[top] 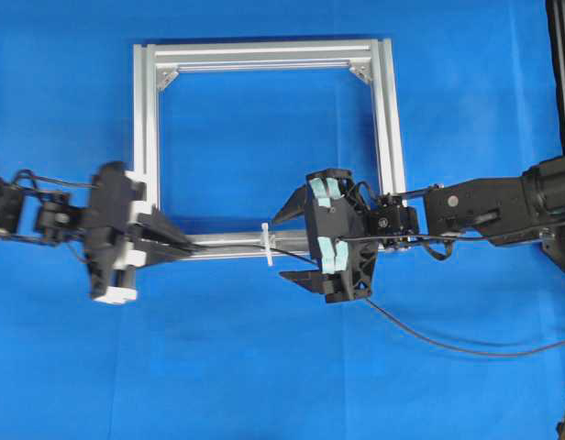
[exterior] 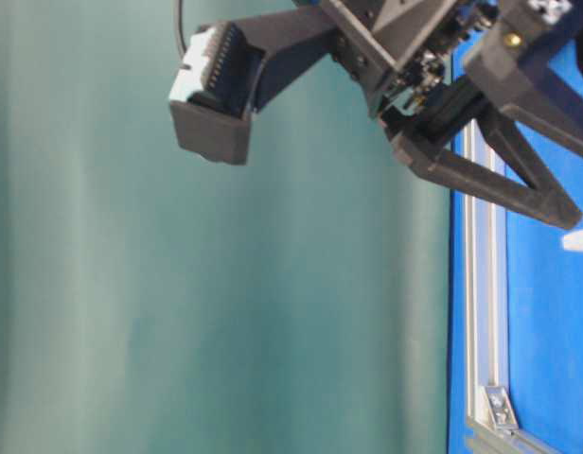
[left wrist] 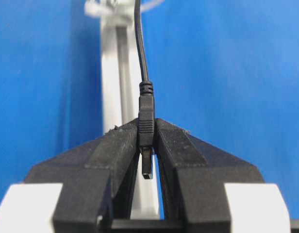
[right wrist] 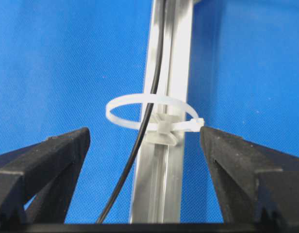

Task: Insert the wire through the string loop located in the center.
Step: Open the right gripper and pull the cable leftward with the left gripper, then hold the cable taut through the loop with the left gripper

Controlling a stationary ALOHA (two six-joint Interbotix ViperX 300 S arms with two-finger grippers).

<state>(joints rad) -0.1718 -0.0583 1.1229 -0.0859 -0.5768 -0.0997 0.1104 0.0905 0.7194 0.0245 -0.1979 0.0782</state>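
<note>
Wire [right wrist: 148, 116] runs thru string loop [right wrist: 152, 112]; thin, floppy, light, so best held at stiff plug. Left gripper [left wrist: 148, 145] clamped on plug; right gripper [right wrist: 144, 145] wide open, empty.

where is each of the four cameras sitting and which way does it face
Overhead: above, facing down on the aluminium frame; both arms show.
Table-level: low at the table edge, facing along the frame; black and white arm parts show.
Left wrist: behind the left gripper, shut on the wire.
Right wrist: behind the open right gripper, facing the string loop.
Both wrist views share wire and frame rail.
</note>
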